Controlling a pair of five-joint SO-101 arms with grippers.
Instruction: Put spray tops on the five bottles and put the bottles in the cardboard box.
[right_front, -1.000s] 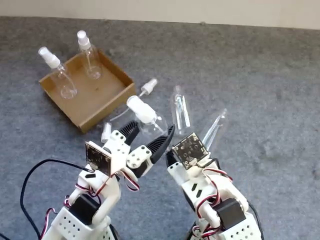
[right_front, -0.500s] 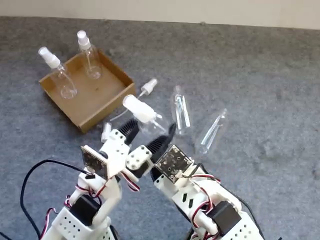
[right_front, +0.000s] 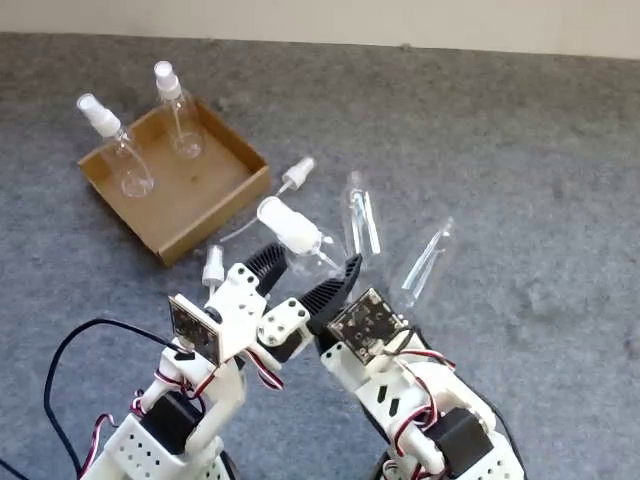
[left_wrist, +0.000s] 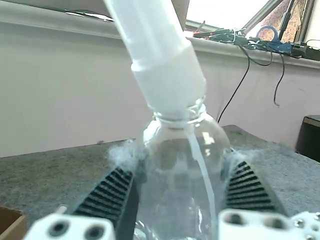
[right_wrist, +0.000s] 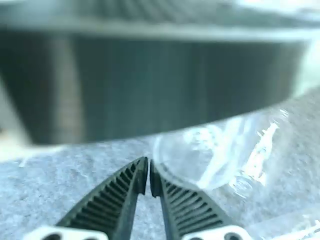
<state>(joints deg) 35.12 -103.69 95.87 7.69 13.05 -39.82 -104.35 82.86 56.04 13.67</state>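
High view is showing 2 capped bottles (right_front: 128, 152) boxed, left gripper (right_front: 310, 262) clamping a 3rd bottle (right_front: 292, 230), right gripper's (right_wrist: 148, 165) jaws together — 2 uncapped bottles (right_front: 362, 218) waiting.

This looks like a workshop or small lab. A window ledge (left_wrist: 65, 26) above a plain pale wall (left_wrist: 60, 95) is cluttered with tangled wires (left_wrist: 235, 36), a black cable (left_wrist: 239, 85) hangs down it, and grey carpet (right_front: 520, 140) covers the work surface.

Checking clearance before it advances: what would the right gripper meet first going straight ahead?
Most likely the clear bottle just beyond the shut right gripper; a dark finger of the left gripper passes over that line. Depth is unclear.
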